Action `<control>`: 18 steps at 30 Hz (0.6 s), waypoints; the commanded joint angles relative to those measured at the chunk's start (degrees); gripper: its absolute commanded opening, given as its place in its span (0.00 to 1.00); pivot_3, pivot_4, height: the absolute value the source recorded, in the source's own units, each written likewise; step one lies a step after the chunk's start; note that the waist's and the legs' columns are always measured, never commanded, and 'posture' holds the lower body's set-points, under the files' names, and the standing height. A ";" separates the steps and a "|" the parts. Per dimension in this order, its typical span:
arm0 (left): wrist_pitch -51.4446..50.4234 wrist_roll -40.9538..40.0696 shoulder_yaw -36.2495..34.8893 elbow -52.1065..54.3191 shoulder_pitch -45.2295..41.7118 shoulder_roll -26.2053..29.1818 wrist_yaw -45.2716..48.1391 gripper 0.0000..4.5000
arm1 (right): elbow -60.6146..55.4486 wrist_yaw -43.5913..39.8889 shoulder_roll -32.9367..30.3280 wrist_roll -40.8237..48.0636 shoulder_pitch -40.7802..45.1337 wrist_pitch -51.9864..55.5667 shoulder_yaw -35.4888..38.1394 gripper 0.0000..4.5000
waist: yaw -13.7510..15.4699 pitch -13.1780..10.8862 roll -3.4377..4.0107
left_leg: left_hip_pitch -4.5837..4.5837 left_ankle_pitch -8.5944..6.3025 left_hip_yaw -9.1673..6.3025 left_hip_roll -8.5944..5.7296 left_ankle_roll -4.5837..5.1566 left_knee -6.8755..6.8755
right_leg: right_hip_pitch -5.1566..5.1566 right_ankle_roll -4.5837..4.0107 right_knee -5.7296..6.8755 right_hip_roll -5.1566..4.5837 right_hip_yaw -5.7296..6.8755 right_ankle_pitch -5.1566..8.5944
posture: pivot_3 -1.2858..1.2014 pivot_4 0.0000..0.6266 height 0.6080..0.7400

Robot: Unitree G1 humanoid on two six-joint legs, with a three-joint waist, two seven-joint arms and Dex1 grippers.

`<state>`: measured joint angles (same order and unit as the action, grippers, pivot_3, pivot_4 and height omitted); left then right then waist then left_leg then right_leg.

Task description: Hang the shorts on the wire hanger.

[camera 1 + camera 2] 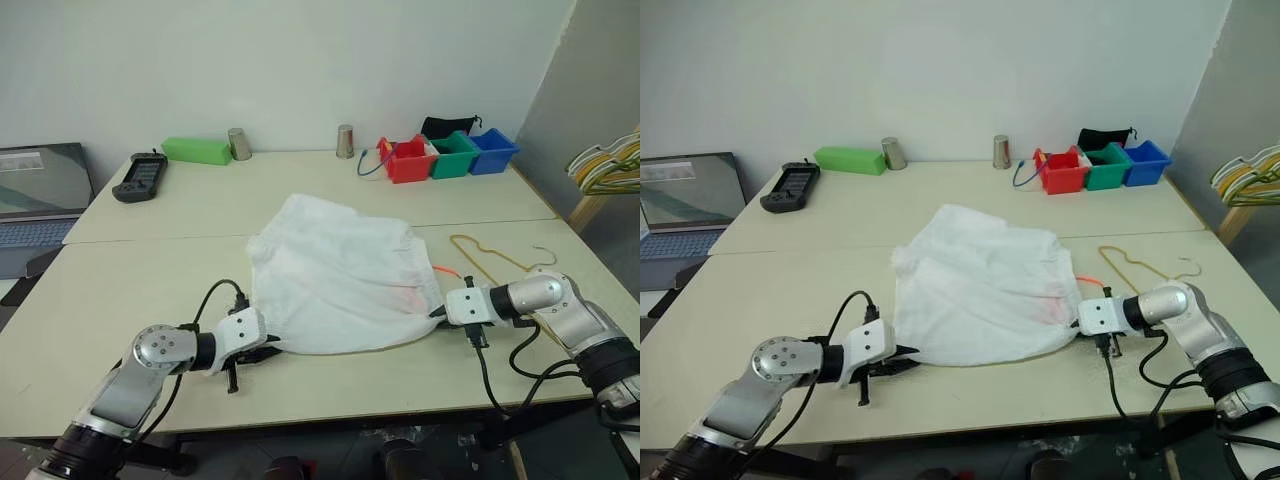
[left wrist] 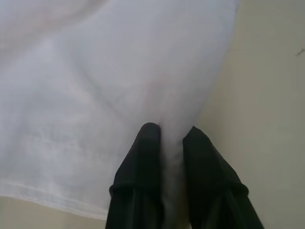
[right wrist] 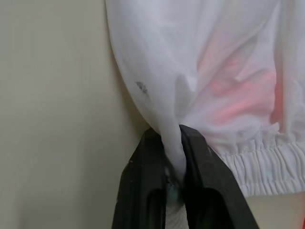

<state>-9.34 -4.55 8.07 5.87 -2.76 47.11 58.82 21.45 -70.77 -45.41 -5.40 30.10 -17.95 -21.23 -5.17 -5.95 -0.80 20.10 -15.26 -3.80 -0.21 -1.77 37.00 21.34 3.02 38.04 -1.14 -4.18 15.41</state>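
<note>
The white shorts (image 1: 340, 275) lie spread on the near table, a faint pink-red mark near their right edge. My left gripper (image 1: 268, 345) is closing on the shorts' near left corner; in the left wrist view its black fingers (image 2: 143, 162) stand either side of the thin fabric (image 2: 119, 86). My right gripper (image 1: 440, 312) is closing on the shorts' right corner by the gathered waistband (image 3: 267, 162), with cloth squeezed between its fingers (image 3: 200, 162). The yellow-orange wire hanger (image 1: 487, 255) lies flat on the table just behind my right gripper, its grey hook (image 1: 545, 252) pointing right.
At the back stand red (image 1: 410, 160), green (image 1: 453, 155) and blue (image 1: 493, 150) bins, two metal cups (image 1: 240, 144), a green box (image 1: 196, 150) and a black controller (image 1: 140, 177). A laptop (image 1: 35, 190) sits far left. A bunch of pale hangers (image 1: 608, 165) hangs at the right.
</note>
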 commanded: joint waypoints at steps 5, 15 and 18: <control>-0.87 -2.60 -5.30 3.58 5.31 4.51 2.07 0.01 | -13.07 0.14 1.65 3.25 -3.88 7.62 1.70 0.00 | 0.20 0.02 -0.02 | 0.02 -0.01 -0.15 0.02 0.00 -0.04 | 0.02 -0.04 0.00 0.02 0.06 0.03 | 0.50 0.07 1.00; -11.67 -19.66 -15.51 22.03 25.43 19.34 20.36 0.01 | -41.27 -14.83 -15.05 13.81 -18.92 27.24 1.92 0.00 | 1.84 0.02 0.00 | 0.62 -0.07 -0.33 -0.06 -0.08 0.00 | 0.46 -0.07 -0.05 -0.08 0.23 0.23 | 0.51 0.07 1.00; -13.87 -22.13 -15.61 20.52 23.09 21.17 22.82 0.01 | -44.37 -16.60 -16.33 19.10 -16.94 37.03 2.23 0.00 | 2.20 0.02 -0.01 | 0.54 -0.06 -0.26 -0.05 -0.08 0.03 | 0.40 -0.42 -0.02 -0.05 0.35 0.42 | 0.51 0.06 1.00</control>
<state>-22.01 -24.82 -5.77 26.78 22.39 67.06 79.90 -20.39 -85.07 -61.21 9.88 11.16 13.42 -20.87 -2.97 -5.94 -0.82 20.55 -15.31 -4.04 -0.24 -1.84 37.05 21.73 2.57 38.04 -1.19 -3.79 15.83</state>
